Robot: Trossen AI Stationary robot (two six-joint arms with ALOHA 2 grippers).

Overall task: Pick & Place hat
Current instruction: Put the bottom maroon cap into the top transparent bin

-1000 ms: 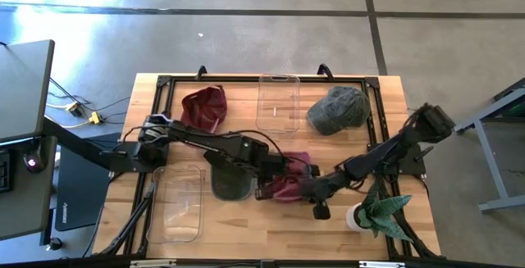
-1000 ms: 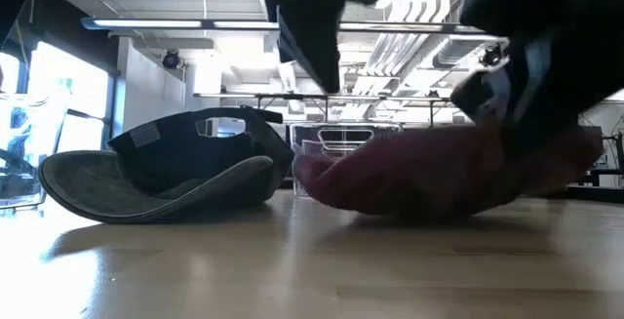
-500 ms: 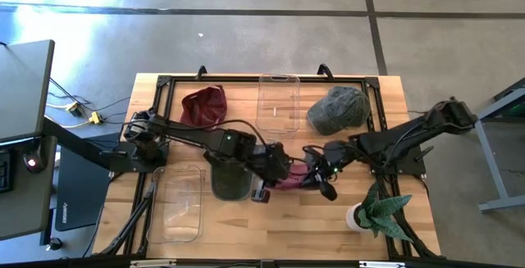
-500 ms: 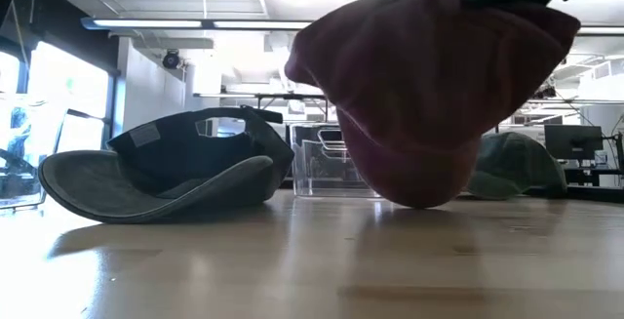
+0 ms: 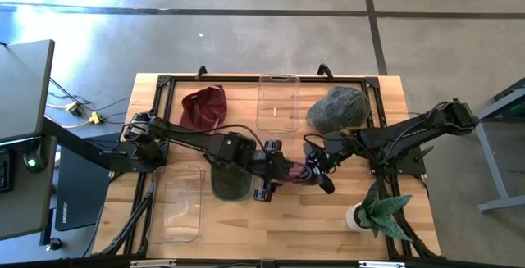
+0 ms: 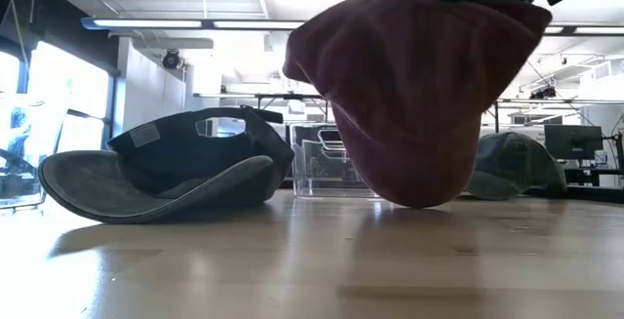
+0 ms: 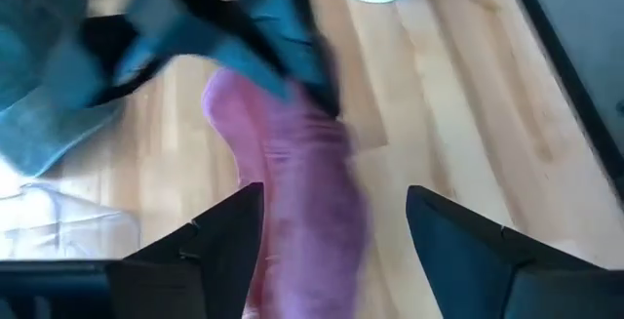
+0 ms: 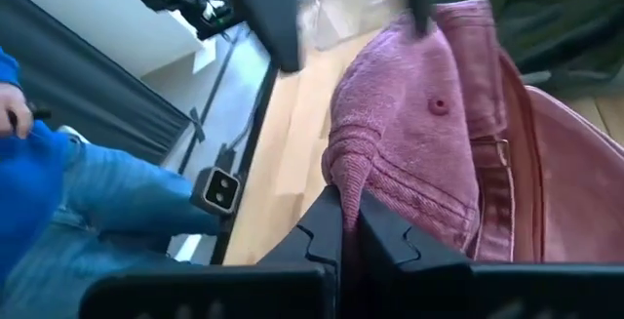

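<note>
High view: the clear bin at 12 o'clock and the bin at 8 o'clock hold nothing visible. At table centre the right gripper pinches the maroon hat off the wood — the left gripper, fingers spread, flanks it.

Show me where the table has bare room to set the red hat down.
Bare wood lies along the near edge between the clear bin and the plant. The centre is crowded: both arms meet there over the red hat, beside the dark cap.
</note>
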